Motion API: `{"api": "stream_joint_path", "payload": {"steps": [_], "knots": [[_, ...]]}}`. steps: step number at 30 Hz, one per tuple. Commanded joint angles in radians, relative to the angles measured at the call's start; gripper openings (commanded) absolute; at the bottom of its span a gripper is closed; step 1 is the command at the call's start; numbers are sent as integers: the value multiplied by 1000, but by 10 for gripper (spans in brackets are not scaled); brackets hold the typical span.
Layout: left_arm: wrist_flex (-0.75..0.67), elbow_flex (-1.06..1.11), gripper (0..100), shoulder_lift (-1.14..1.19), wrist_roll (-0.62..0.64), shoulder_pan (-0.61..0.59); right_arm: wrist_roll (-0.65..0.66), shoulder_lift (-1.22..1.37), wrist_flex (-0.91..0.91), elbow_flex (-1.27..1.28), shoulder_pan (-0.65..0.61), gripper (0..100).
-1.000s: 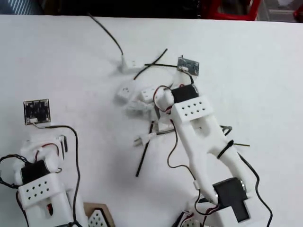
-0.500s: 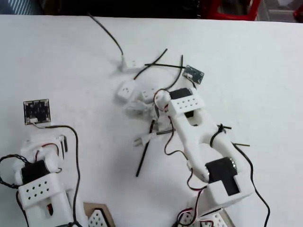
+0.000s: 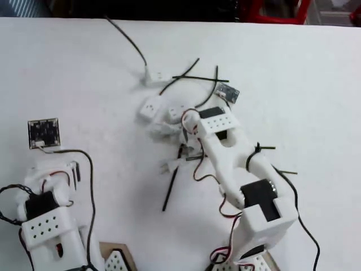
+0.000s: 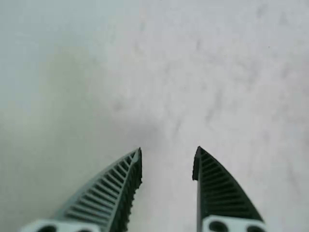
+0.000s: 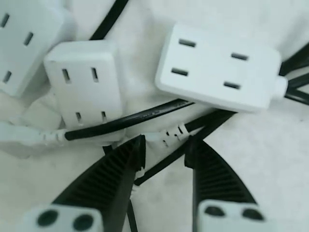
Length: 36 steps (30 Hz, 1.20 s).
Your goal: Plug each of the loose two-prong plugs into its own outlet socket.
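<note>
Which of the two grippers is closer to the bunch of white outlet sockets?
Right. The right gripper hangs open just beside the white outlet sockets, over black cables. The left gripper is over bare table, far off to the left.

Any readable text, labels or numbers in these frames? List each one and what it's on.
Nothing is legible.
Black cable, right wrist view: faint pale marks along the jacket, too blurred to read.
Black square board, high view: patterned face, too small to read.
White four-slot outlet block, right wrist view: slots only, no print visible.
</note>
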Motion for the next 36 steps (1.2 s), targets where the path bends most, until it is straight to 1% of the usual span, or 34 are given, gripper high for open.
{"api": "stream_joint_path", "payload": {"steps": [1, 9, 13, 20, 25, 36], "knots": [[-20, -5, 184, -16, -9, 1, -11, 42, -38, -5, -15, 142], [-20, -5, 184, -16, -9, 1, -11, 35, -71, -8, -15, 144], [-20, -5, 184, -16, -9, 1, -11, 25, -68, -61, -15, 144], [-20, -5, 184, -16, -9, 1, -11, 91, -73, -86, -73, 145], [-20, -5, 184, -16, -9, 1, -11, 131, -67, -133, -70, 145], [-20, -5, 184, -16, -9, 1, -5, 170, -51, -155, -74, 141]]}}
